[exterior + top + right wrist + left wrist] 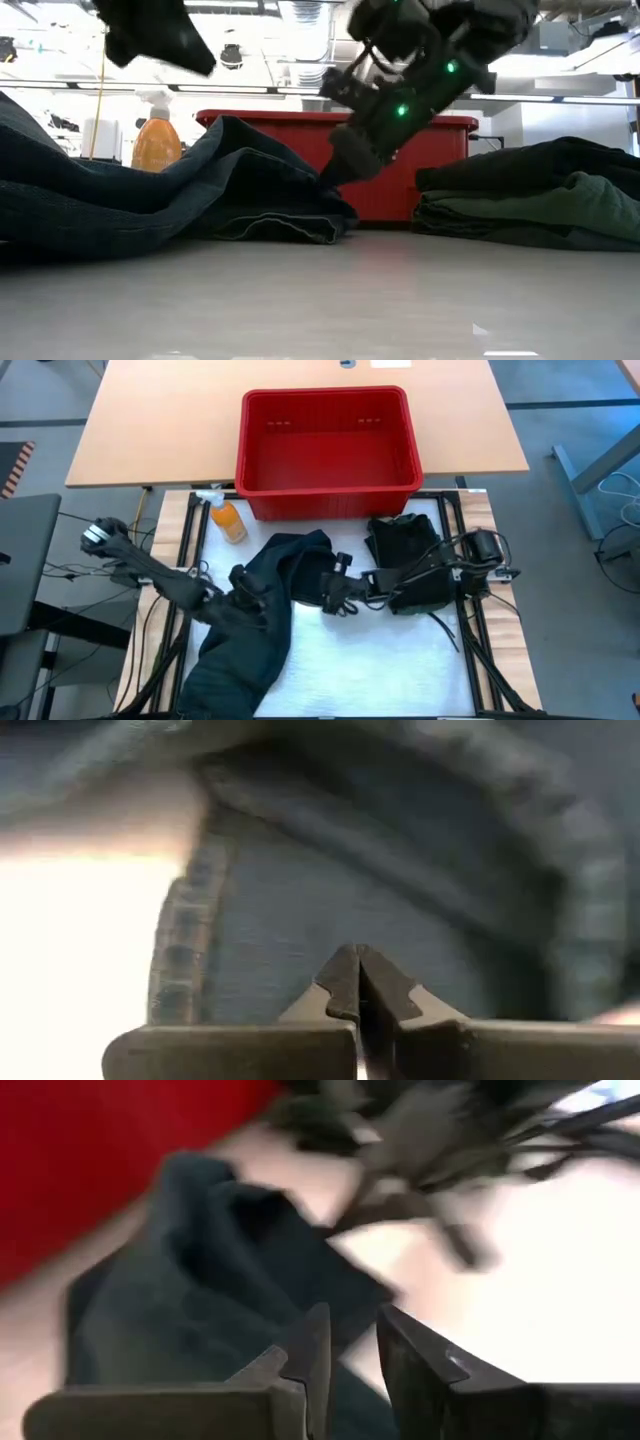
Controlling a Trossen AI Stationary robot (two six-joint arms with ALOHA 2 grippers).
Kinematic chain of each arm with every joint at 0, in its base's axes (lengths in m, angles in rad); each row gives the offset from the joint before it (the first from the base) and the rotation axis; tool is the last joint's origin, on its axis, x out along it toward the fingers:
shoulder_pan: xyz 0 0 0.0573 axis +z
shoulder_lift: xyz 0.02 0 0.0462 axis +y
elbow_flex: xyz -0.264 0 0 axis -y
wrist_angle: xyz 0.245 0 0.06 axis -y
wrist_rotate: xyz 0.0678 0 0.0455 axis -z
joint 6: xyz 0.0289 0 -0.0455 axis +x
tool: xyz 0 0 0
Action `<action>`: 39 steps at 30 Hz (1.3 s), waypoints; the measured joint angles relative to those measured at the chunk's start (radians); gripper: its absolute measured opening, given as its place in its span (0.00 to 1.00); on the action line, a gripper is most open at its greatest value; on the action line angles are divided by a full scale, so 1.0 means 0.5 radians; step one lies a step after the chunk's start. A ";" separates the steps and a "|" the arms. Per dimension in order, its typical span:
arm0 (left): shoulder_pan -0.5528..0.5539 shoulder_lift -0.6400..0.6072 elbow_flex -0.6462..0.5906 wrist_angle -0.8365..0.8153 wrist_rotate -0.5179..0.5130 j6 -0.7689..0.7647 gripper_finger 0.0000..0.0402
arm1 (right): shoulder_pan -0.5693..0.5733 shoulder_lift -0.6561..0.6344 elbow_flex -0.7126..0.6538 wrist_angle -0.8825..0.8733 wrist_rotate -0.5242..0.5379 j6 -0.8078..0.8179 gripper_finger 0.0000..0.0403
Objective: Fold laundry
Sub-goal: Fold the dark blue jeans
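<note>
1. A dark blue-green garment (pixel 265 615) lies crumpled on the white work surface (pixel 400 670), running from just in front of the red basket (pixel 328 440) down toward the near left corner; in the low view its folds rise in a hump left of centre, with a hemmed edge resting on the surface
2. A folded stack of dark clothes (pixel 405 555) sits to the right of that garment, just in front of the basket's right half; the low view shows it as black cloth on top of a dark green layer (pixel 540 215)
3. The left gripper (pixel 243 592) is over the garment's left part, its arm coming in from the left edge of the table; in its wrist view the two fingers (pixel 315 1350) stand a narrow gap apart above the cloth, and nothing shows between them, so whether they have hold of anything I cannot tell
4. The right gripper (pixel 335 598) reaches leftward from the right side, low at the garment's right edge; its arm crosses in front of the folded stack; in its wrist view the fingertips (pixel 360 982) are pressed together with no gap, right against the garment's stitched hem; I cannot tell whether a bit of cloth is pinched between them
5. In the low view the right arm slants down from the top, green lights glowing on it, and its tip meets the garment's fold in front of the basket
6. An orange spray bottle (pixel 226 517) lies just beside the basket's near left corner, apart from the clothes
</note>
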 joint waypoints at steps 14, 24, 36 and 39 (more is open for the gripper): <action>0.037 0.651 -0.001 0.341 -0.336 0.000 0.21 | -0.124 0.340 -0.216 1.243 -0.432 0.304 0.04; 0.043 0.923 0.000 0.372 0.324 -0.361 0.32 | -0.233 0.747 0.217 1.419 -0.355 0.092 0.04; -0.174 1.181 0.005 0.444 0.392 -0.713 0.32 | -0.252 0.602 0.219 1.464 0.252 -1.029 0.04; -0.207 1.169 0.002 0.450 0.376 -0.707 0.32 | -0.175 0.442 0.201 1.457 0.471 -1.539 0.04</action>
